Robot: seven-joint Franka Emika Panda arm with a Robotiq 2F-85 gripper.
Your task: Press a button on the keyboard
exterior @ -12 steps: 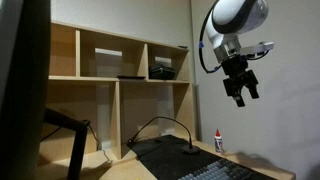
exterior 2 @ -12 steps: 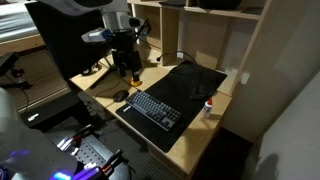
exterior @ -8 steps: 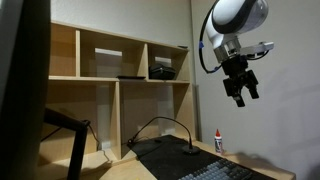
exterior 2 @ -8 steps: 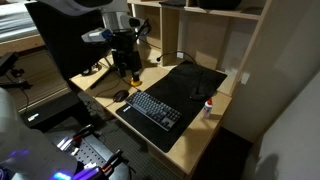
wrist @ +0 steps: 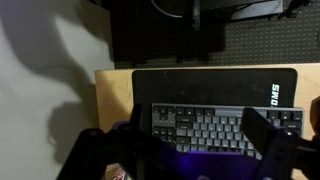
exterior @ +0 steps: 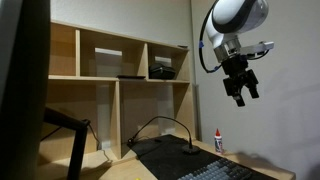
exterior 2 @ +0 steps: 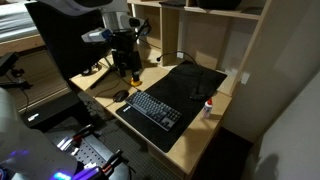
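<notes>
I am holding the fingers (wrist: 268, 138) spread apart, gripping nothing, hanging well above the keyboard (wrist: 225, 128); the keyboard is lying flat on a black mat (wrist: 215, 85) covering the wooden surface (wrist: 112, 100); a small red-capped bottle (exterior 2: 209, 106) is standing near one end of the keyboard.

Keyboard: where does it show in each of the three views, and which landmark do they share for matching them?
In an exterior view: the keyboard lies along the bottom edge, right of centre, cut off by the frame.
In an exterior view: the keyboard lies mid-picture, slanted on the desk.
Wrist view: the keyboard fills the lower right.
Shared landmark: the black mat along the keyboard's far edge.
</notes>
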